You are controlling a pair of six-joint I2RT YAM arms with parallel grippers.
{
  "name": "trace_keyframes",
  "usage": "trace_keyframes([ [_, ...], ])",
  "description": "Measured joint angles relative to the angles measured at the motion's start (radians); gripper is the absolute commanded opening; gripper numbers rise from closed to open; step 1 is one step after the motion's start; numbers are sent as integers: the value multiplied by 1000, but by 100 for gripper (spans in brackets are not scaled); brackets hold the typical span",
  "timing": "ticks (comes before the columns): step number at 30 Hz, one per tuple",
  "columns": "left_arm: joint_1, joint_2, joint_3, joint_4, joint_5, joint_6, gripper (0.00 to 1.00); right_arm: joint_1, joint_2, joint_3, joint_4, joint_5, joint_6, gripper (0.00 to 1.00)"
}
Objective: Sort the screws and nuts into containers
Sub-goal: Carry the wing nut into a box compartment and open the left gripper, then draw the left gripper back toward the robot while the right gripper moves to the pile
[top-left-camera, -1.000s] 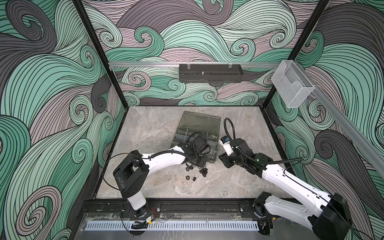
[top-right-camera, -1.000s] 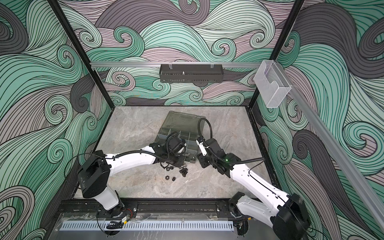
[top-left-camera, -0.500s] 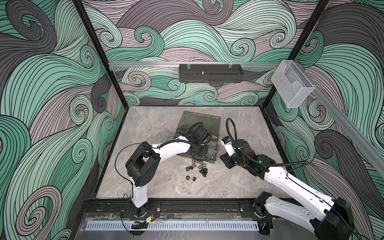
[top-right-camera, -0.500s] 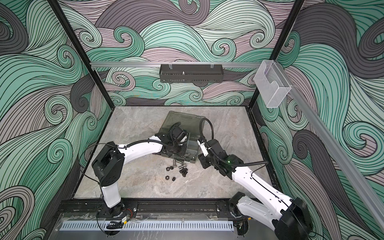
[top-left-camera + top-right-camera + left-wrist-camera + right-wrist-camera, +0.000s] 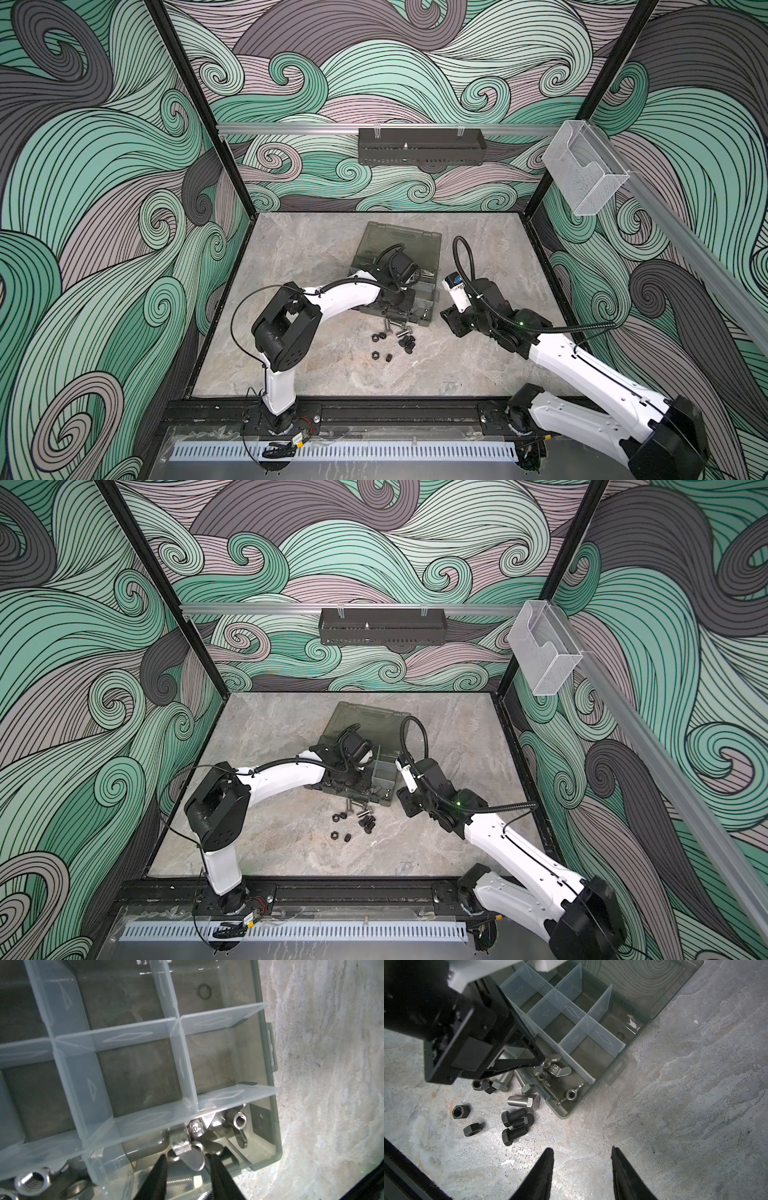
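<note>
Our left gripper [image 5: 187,1156] hangs released over the nuts [image 5: 179,1142] below its tips. We hold still, clear of the divider [image 5: 158,1120]

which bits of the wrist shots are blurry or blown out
Left wrist view: hex nuts nearest the lens are soft, wing nuts sharper, the tabletop washed out bright. Right wrist view: black screws crisp, one glare streak on the organiser case.

light: bright, even | glare: table [image 5: 332,1084] washed out | blur: nuts [image 5: 32,1182] near lens
</note>
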Motion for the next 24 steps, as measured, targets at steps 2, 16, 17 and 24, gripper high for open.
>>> trace_keyframes([
  [2,0,0,0,1,0,-2,51,-5,0,0,0,0,0,47],
  [16,4,-79,-43,19,-2,-21,54,-12,2,0,0,-2,-1,47],
  [17,4,-106,-60,26,-3,-23,54,-12,3,0,0,-2,-1,47],
  [24,9,-291,-176,45,-39,-46,55,-14,18,-9,1,-13,6,46],
])
